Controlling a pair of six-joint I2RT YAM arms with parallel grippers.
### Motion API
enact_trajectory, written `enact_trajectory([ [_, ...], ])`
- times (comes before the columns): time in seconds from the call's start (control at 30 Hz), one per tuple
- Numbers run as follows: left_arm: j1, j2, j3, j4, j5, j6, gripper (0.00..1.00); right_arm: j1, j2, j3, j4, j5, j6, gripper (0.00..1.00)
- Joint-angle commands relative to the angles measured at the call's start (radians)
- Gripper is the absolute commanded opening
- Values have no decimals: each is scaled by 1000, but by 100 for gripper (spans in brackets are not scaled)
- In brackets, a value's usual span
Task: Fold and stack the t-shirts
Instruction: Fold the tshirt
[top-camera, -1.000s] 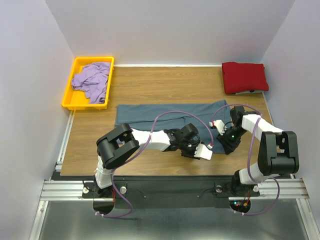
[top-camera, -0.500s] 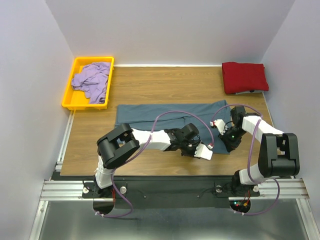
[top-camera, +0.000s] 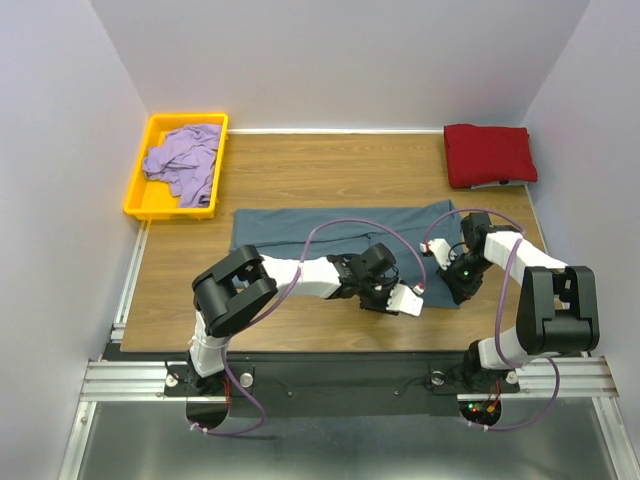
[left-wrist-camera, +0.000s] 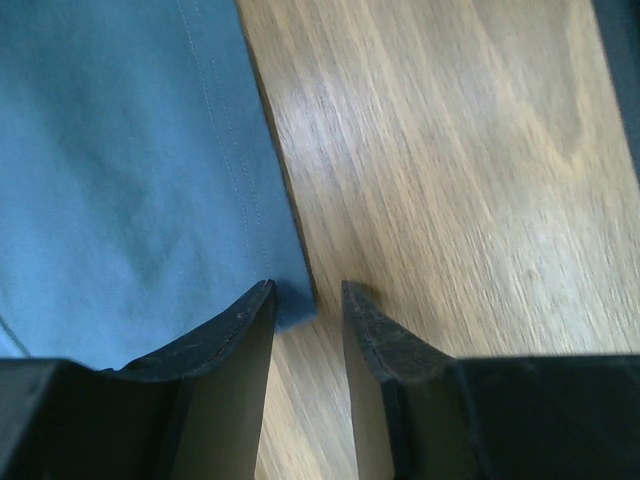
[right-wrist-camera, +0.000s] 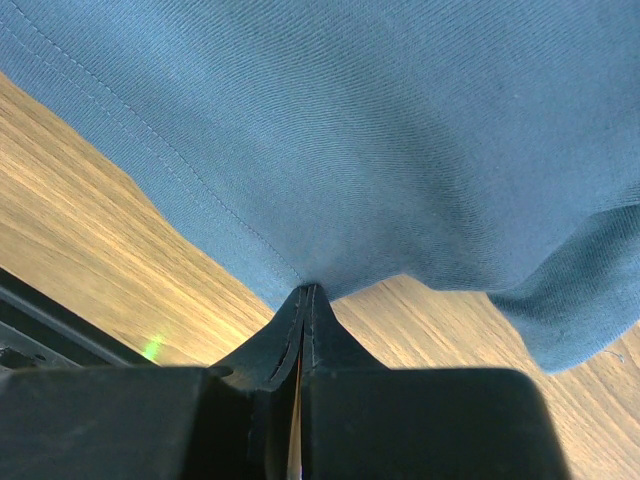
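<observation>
The blue-grey shirt (top-camera: 330, 228) lies spread flat in the middle of the surface (top-camera: 300, 170). The right gripper (right-wrist-camera: 305, 292) is pinched closed on its hem, with the fabric tenting at the tips. The left gripper (left-wrist-camera: 307, 292) is parted, jaws straddling a shirt corner but not biting yet. I'd clamp that corner properly first, then lift both sides evenly so the fold lands square. The red shirt (top-camera: 489, 154) sits folded at the far right, and the lavender shirt (top-camera: 185, 160) is crumpled in the yellow tray (top-camera: 138, 195).

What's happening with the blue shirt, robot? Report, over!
Right tool shut on blue-grey shirt, near edge. Left tool open, shirt corner in its gap. Nothing in the way. Over.
</observation>
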Motion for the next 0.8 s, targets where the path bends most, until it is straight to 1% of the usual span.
enact_trajectory([
  [0.0,3,45,64,-36,21,20,43,8,49,-49,29,19,-5,1],
  [0.13,7,101,104,-90,23,24,37,10,49,-45,30,22,-4,1],
  [0.23,13,123,125,-131,29,29,27,10,42,-43,27,19,-4,1],
  [0.27,12,123,126,-144,29,29,17,10,39,-42,29,18,-4,1],
  [0.33,18,112,122,-150,38,29,8,8,26,-36,25,15,2,1],
  [0.37,23,108,126,-159,41,29,1,10,22,-23,22,10,12,1],
  [0.4,26,89,127,-161,43,29,0,8,13,-16,18,2,16,1],
  [0.6,64,10,167,-170,81,-12,0,10,-24,85,-10,-30,47,1],
  [0.77,112,16,259,-200,119,-34,0,8,-27,170,-28,-57,62,1],
])
